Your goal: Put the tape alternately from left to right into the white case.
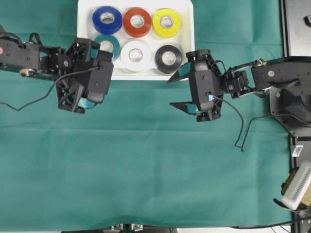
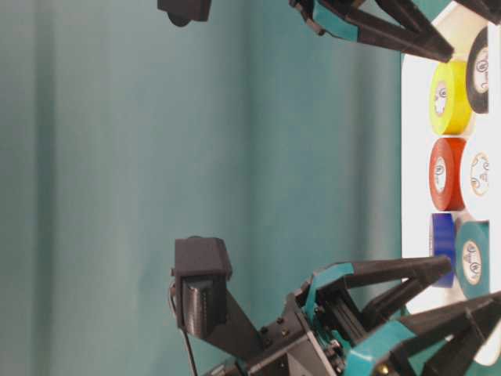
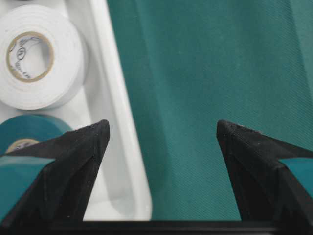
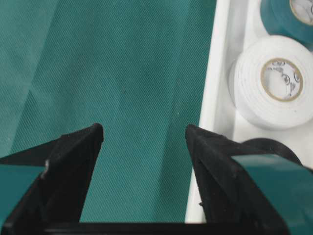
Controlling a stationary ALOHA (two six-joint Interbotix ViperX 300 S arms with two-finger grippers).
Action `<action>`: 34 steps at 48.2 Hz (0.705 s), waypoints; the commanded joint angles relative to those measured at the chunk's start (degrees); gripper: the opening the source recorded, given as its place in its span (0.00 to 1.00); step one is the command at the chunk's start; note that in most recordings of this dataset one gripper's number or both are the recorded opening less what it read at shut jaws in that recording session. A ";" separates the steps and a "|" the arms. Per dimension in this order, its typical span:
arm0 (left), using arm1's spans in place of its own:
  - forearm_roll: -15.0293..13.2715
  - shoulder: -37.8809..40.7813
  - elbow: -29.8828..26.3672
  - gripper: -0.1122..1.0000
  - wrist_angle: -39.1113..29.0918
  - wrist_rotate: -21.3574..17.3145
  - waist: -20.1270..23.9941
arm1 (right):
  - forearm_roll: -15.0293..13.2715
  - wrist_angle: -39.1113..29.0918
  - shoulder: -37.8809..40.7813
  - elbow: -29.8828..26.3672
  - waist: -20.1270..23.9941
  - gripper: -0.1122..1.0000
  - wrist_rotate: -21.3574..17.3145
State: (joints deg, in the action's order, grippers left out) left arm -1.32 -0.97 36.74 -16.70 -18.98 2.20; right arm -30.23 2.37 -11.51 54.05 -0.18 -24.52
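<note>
The white case (image 1: 146, 75) lies at the table's far middle and holds all the tape. Blue (image 1: 107, 19), red (image 1: 137, 22) and yellow (image 1: 166, 23) rolls fill the back row. Teal (image 1: 109, 46), white (image 1: 134, 55) and black (image 1: 168, 58) rolls fill the front row. My left gripper (image 1: 97, 77) hangs open and empty over the case's near left corner (image 3: 142, 205), one finger above the teal roll (image 3: 29, 129). My right gripper (image 1: 170, 93) is open and empty beside the case's near right corner, straddling its rim (image 4: 208, 122).
Green cloth (image 1: 146, 165) covers the table. A black cable (image 1: 238, 131) trails from the right arm, another from the left arm (image 1: 29, 102). A white ribbed device (image 1: 296, 187) and dark equipment sit at the right edge.
</note>
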 commanded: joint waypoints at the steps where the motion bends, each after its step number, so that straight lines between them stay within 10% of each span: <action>1: -0.09 -1.49 -0.09 0.50 0.88 0.00 -0.44 | 0.18 1.05 -0.44 -0.44 0.09 0.76 -0.09; 34: -0.09 -4.22 2.46 0.50 1.85 0.00 -0.44 | 0.18 0.79 -0.53 -0.44 0.09 0.76 0.00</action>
State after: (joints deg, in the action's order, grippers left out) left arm -1.32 -3.16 39.38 -15.21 -18.98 1.85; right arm -30.15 2.99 -11.51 54.05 -0.18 -24.52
